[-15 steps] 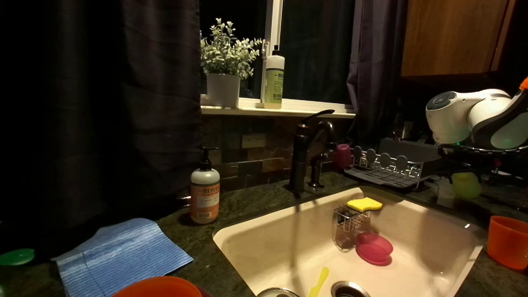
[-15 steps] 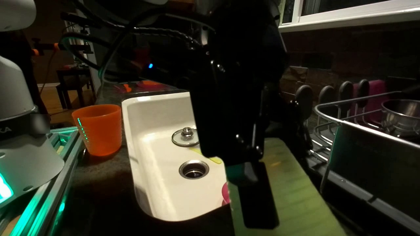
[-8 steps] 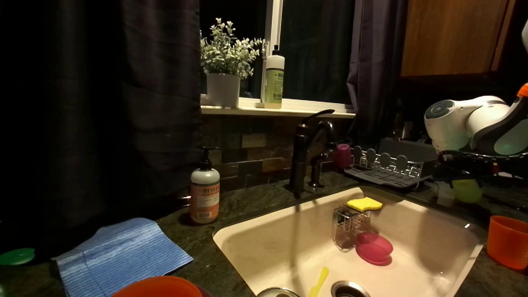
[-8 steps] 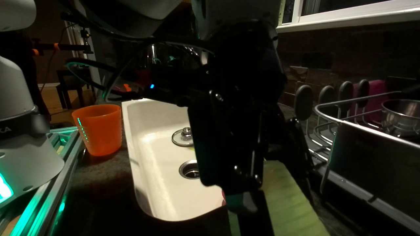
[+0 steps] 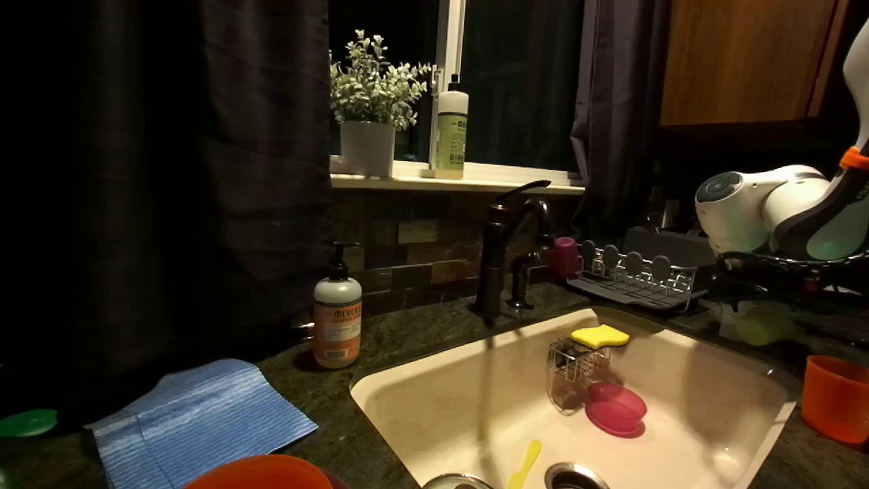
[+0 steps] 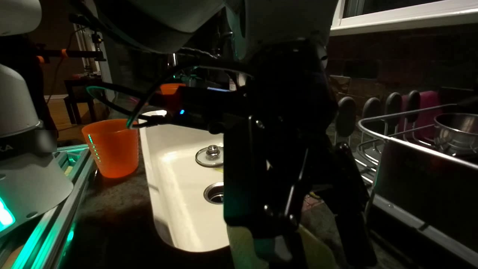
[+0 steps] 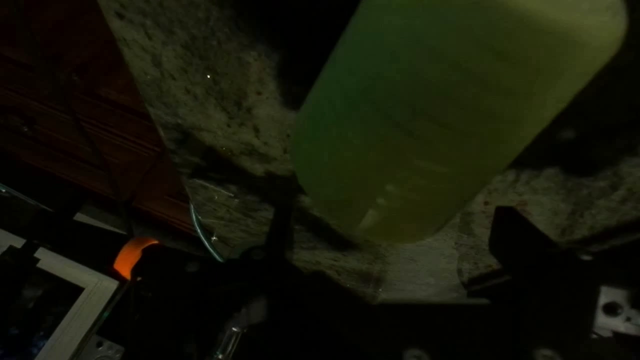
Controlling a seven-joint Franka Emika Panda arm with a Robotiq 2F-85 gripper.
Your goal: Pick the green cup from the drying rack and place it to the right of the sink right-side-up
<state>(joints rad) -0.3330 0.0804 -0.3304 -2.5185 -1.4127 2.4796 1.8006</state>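
The pale green cup [image 5: 766, 323] shows blurred below the arm, beyond the right end of the sink [image 5: 468, 401]. In an exterior view the cup [image 6: 317, 248] is partly hidden behind a dark finger of my gripper [image 6: 323, 257]. The opposite finger stands well apart from it, with countertop visible in the gap. From the wrist, the cup [image 7: 450, 125] appears aslant ahead of my gripper [image 7: 392, 217], whose jaws are spread wide. Whether the cup's base touches the counter, I cannot tell. The drying rack [image 5: 635, 293] stands behind, holding a steel pot [image 6: 457, 130].
An orange cup [image 5: 836, 401] stands on the counter at the sink's near right corner. The dark faucet [image 5: 494, 261] rises behind the basin. Inside the sink are a pink bowl [image 5: 614, 409] and a wire caddy [image 5: 577, 360] with a yellow sponge [image 5: 600, 336].
My gripper has come down, and the green cup sits lower too. Its jaws have spread, so one finger now stands away from the cup.
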